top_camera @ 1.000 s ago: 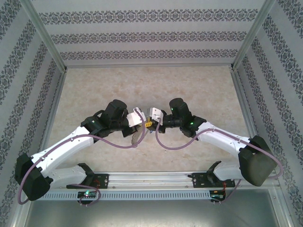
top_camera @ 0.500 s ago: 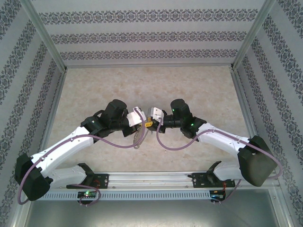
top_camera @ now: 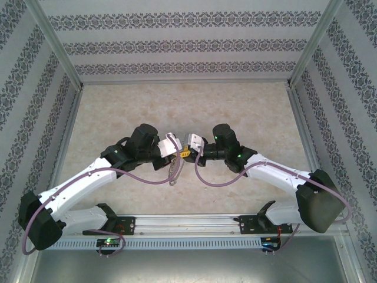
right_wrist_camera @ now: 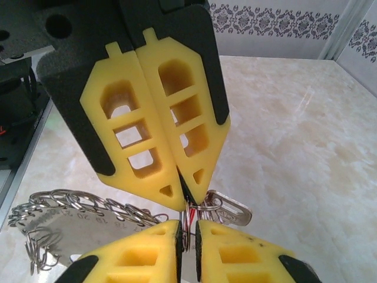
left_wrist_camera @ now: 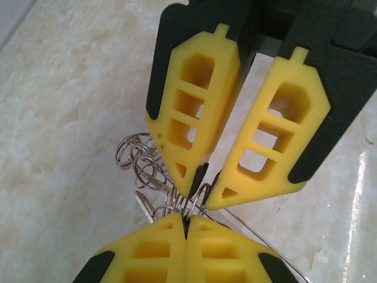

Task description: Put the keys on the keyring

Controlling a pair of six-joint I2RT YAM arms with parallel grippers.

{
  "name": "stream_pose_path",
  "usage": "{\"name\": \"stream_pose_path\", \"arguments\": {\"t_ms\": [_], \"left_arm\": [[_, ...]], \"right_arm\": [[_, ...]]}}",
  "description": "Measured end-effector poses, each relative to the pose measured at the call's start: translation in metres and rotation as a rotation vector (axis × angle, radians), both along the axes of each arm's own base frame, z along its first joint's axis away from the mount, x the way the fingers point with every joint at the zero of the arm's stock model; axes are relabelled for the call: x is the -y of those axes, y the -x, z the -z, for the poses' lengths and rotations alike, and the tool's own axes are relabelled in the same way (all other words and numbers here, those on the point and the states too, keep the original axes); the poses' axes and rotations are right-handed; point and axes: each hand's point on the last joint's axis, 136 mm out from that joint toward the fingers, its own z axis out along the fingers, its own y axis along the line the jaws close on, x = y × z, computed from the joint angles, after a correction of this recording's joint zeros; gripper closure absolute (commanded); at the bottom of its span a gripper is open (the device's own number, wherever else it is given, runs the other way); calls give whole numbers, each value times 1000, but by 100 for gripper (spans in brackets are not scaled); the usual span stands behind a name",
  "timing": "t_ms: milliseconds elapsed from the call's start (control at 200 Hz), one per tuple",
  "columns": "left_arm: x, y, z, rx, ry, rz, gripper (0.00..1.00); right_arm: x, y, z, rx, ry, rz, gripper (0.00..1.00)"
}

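Two arms meet tip to tip above the middle of the marble-patterned counter [top_camera: 118,112]. The left hand [left_wrist_camera: 185,219] is pressed fully together, its yellow fingers pinching the thin wire of the keyring [left_wrist_camera: 141,162] at their very tips. From that pinch the keyring hangs down and to the side as a chain of small silvery loops, clear of the counter in the left wrist view. A flat metal tag [right_wrist_camera: 88,227] with stamped numbers lies among the loops.

The right hand [right_wrist_camera: 187,229] faces the left one, fingertips nearly touching it. Its jaws stand narrow — a slim gap remains, with a wire loop and a trace of red running through it. Whether that loop is truly clamped cannot be told.

Just beside the meeting point, on the side away from the chain, a silvery key [right_wrist_camera: 231,211] juts out — its blade is tilted and hangs from the same cluster of rings. The colour of its head is hidden behind the fingers.
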Motion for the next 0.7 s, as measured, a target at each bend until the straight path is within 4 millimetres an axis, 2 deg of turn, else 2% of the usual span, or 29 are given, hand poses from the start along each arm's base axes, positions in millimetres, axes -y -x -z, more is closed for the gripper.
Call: {"name": "stream_pose_path", "arguments": {"t_ms": [180, 290, 699], "left_arm": [[1, -1, 0, -1, 2, -2, 100], [0, -2, 1, 0, 0, -6, 100], [3, -5, -5, 11, 25, -14, 100]], "right_arm": [[-1, -2, -1, -10, -10, 7, 85], [-2, -4, 2, -22, -8, 19, 80], [7, -7, 9, -36, -43, 54, 81]]}}
